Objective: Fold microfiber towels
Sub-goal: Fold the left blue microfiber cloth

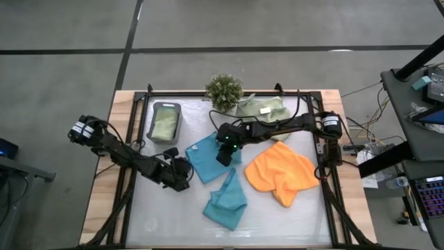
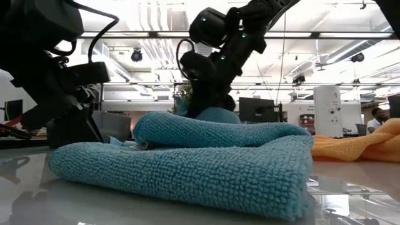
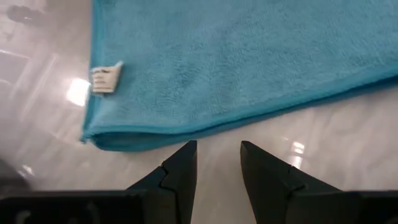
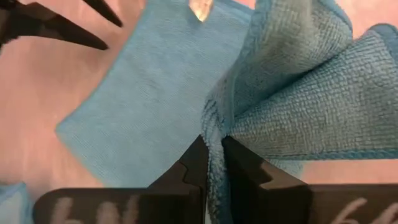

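Five microfiber towels are in view. One teal-blue towel lies mostly flat at the table's middle, a small white tag near one corner. The other teal-blue towel sits crumpled in loose folds nearer the front edge; in the low view its looped pile fills the foreground. A bright orange towel lies rumpled to the right. One pale sage-green towel with a white tag rests at the back by the small bushy plant, and a second sage-green towel lies in the dark grey tray at the back left.

The right gripper is over the flat teal towel's right edge — its fingers are pinched together on a raised fold of that cloth, which bunches up around them.

The left gripper sits low at the same towel's left corner, fingers partly apart with a clear gap between them, holding nothing and not touching the hem just ahead.

Count: two teal, two sage-green, one orange; one tray; one plant.
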